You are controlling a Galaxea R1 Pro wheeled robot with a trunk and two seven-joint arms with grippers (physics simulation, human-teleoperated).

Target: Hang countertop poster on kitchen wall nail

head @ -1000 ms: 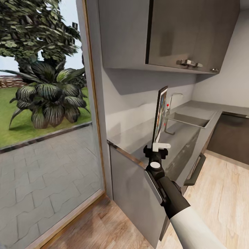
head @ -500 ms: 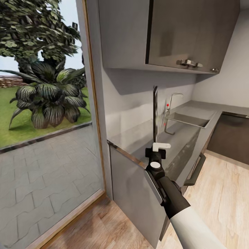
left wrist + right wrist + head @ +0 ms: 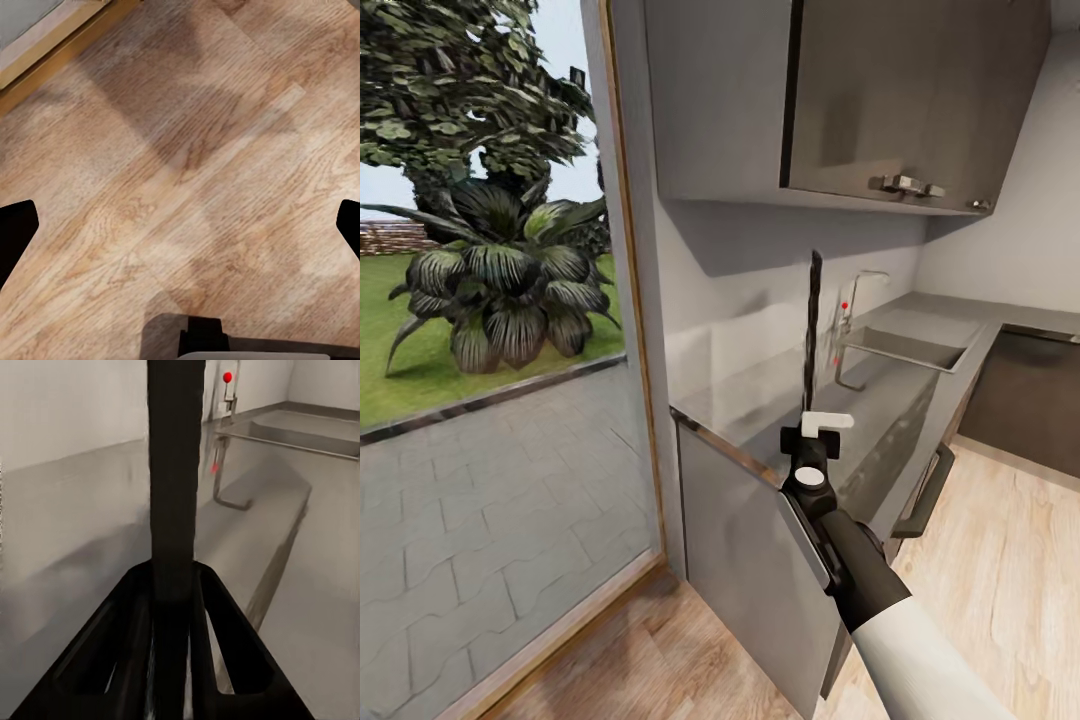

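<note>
The poster (image 3: 813,330) stands upright and edge-on at the middle of the head view, a thin dark slab rising from the right gripper (image 3: 815,425), whose fingers are closed on its lower edge above the kitchen countertop (image 3: 760,395). The right wrist view gives what the head view does not: the poster (image 3: 176,472) runs up the centre of the frame as a broad dark bar, pinched between the two black fingers (image 3: 131,607), which meet it on both sides. Behind it, at upper right of that frame, sit one sink (image 3: 292,435) and one faucet (image 3: 229,394) with a red dot. The head view also takes in one wall cabinet (image 3: 840,95) at upper right and one glass door (image 3: 490,330) with a plant outside at left. The left wrist view looks at wooden floor (image 3: 187,165), with the left gripper's (image 3: 180,225) two dark fingertips (image 3: 15,229) at opposite edges of the frame, spread wide and holding nothing.
</note>
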